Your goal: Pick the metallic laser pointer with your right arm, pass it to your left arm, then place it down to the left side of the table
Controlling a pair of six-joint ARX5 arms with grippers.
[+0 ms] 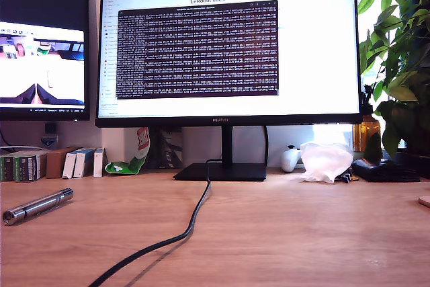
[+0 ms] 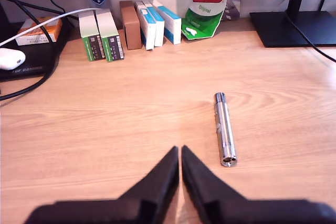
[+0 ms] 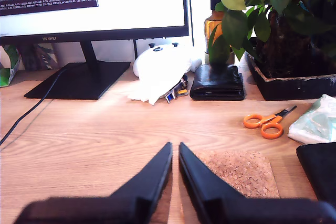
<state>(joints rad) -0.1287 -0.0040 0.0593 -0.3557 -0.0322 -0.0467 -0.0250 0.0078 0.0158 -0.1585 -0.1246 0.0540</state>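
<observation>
Light-brown wood-grain table (image 1: 302, 233), both grippers empty.
Slim, ribbed, silver metallic laser pointer (image 1: 38, 206) lies flat at the exterior view's near left, close to my first gripper (image 2: 180, 150), whose fingers are pressed together on nothing; my second gripper (image 3: 175, 146) is likewise clenched and empty. Judged either finished or not begun: no pick-up or handover is under way.

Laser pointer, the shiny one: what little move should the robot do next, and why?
Probably none: my first end effector's jaws look shut and empty, while the metallic laser pointer already lies free on the table's left side, just beside its tips.
</observation>
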